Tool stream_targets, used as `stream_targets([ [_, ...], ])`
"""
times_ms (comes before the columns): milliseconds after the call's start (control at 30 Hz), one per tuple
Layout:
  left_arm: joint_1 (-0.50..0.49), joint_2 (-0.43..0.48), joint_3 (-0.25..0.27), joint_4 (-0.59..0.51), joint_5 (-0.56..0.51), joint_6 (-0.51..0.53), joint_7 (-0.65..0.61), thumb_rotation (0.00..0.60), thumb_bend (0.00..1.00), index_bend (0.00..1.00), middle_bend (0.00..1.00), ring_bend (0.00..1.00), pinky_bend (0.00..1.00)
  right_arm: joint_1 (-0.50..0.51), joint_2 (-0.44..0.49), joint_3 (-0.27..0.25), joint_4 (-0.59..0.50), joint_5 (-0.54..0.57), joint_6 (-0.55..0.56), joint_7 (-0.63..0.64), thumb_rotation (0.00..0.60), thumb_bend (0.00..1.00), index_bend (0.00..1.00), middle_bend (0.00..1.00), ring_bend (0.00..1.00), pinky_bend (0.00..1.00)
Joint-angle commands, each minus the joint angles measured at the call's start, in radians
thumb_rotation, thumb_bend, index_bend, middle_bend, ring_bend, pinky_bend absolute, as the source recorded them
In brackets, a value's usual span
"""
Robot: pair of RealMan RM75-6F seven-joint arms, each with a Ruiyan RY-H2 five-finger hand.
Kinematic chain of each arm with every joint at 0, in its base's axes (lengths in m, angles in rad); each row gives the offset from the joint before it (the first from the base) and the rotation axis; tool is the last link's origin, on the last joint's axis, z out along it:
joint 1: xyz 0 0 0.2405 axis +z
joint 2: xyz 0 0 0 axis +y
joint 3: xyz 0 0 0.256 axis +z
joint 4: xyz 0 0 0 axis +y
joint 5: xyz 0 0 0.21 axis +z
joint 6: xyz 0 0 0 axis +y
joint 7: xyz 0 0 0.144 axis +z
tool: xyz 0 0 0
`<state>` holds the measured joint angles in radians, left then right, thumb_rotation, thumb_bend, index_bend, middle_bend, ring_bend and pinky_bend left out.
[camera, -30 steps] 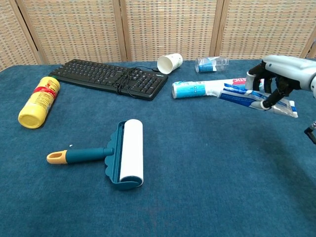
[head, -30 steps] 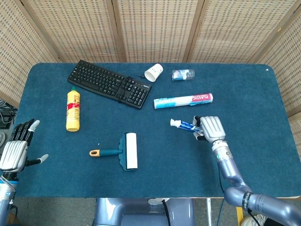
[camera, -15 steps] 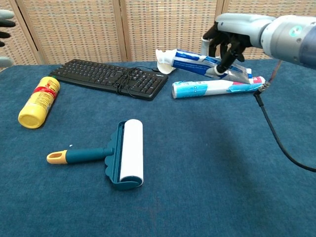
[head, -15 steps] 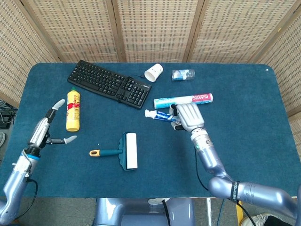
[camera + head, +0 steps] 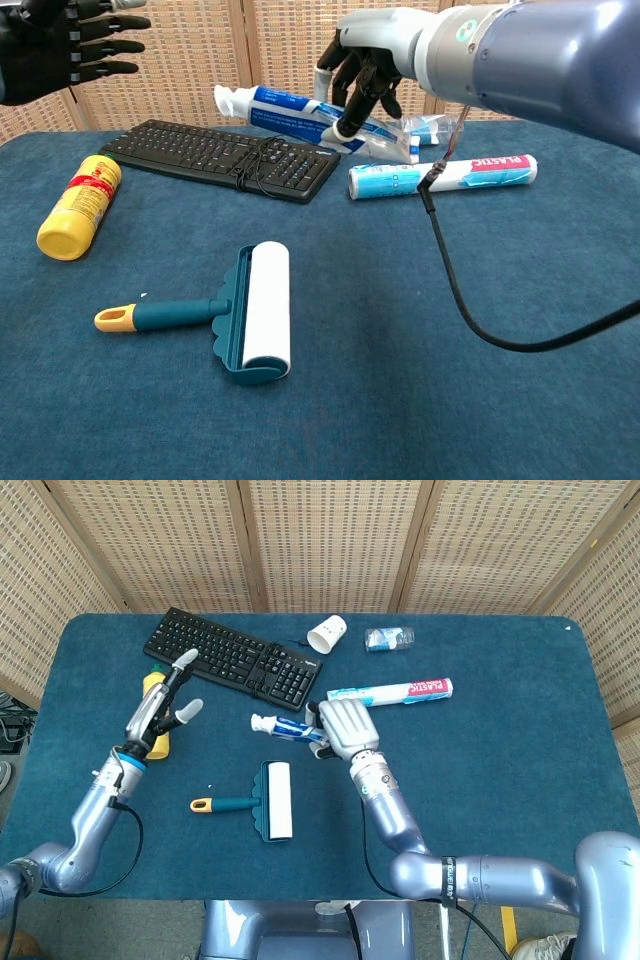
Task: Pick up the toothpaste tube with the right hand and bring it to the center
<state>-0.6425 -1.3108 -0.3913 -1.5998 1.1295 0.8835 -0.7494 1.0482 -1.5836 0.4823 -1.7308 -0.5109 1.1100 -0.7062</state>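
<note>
My right hand [image 5: 344, 728] [image 5: 368, 62] grips the blue and white toothpaste tube [image 5: 285, 726] [image 5: 296, 110], held well above the table near its middle, cap end pointing to the left. In the chest view the tube hangs above the keyboard. My left hand [image 5: 163, 704] [image 5: 62, 48] is raised over the left side of the table, fingers spread, holding nothing.
A black keyboard [image 5: 232, 657], a white paper cup [image 5: 326, 634] and a crumpled plastic bottle [image 5: 389, 638] lie at the back. A rolled plastic wrap tube [image 5: 391, 692], a yellow bottle [image 5: 79, 205] and a teal lint roller [image 5: 259, 802] lie on the blue table [image 5: 520, 780].
My right hand has carried the toothpaste tube leftward toward the middle and higher. My left hand has risen from the table's left edge and moved inward over the yellow bottle.
</note>
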Motion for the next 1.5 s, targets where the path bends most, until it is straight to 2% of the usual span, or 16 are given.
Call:
stream_targets([
  [33,-0.023,-0.032,-0.023,-0.034,-0.051,0.001,0.035,0.162,0.0,0.0,0.0,0.0,0.0,0.023,-0.015,0.003,0.003,0.021,0.018,-0.011,0.6,0.61,0.71,0.7,0.61,0.78],
  [200,-0.044,-0.054,-0.041,-0.069,-0.102,-0.013,0.048,0.161,0.0,0.0,0.0,0.0,0.0,0.045,-0.026,0.003,0.002,0.035,0.036,-0.02,0.6,0.61,0.71,0.7,0.61,0.78],
  [400,-0.063,-0.097,-0.039,-0.125,-0.164,-0.008,0.099,0.162,0.0,0.0,0.0,0.0,0.0,0.073,-0.037,0.002,-0.001,0.058,0.064,-0.031,0.6,0.61,0.71,0.7,0.61,0.78],
  [633,-0.072,-0.148,-0.034,-0.109,-0.193,0.005,0.134,0.162,0.0,0.0,0.0,0.0,0.0,0.088,-0.035,-0.007,-0.002,0.065,0.077,-0.034,0.6,0.61,0.72,0.7,0.62,0.78],
  [767,-0.094,-0.177,-0.045,-0.106,-0.203,0.01,0.167,0.161,0.0,0.0,0.0,0.0,0.0,0.102,-0.041,-0.037,0.001,0.02,0.085,-0.049,0.6,0.61,0.72,0.7,0.62,0.78],
  [1067,-0.127,-0.234,-0.05,-0.117,-0.241,0.038,0.256,0.161,0.0,0.0,0.0,0.0,0.0,0.136,-0.059,-0.053,0.0,-0.006,0.106,-0.082,0.6,0.61,0.72,0.71,0.63,0.78],
  [1500,-0.129,-0.295,-0.06,-0.119,-0.255,0.096,0.31,0.16,0.0,0.0,0.0,0.0,0.0,0.155,-0.068,-0.034,-0.019,0.014,0.127,-0.084,0.6,0.61,0.72,0.71,0.63,0.78],
])
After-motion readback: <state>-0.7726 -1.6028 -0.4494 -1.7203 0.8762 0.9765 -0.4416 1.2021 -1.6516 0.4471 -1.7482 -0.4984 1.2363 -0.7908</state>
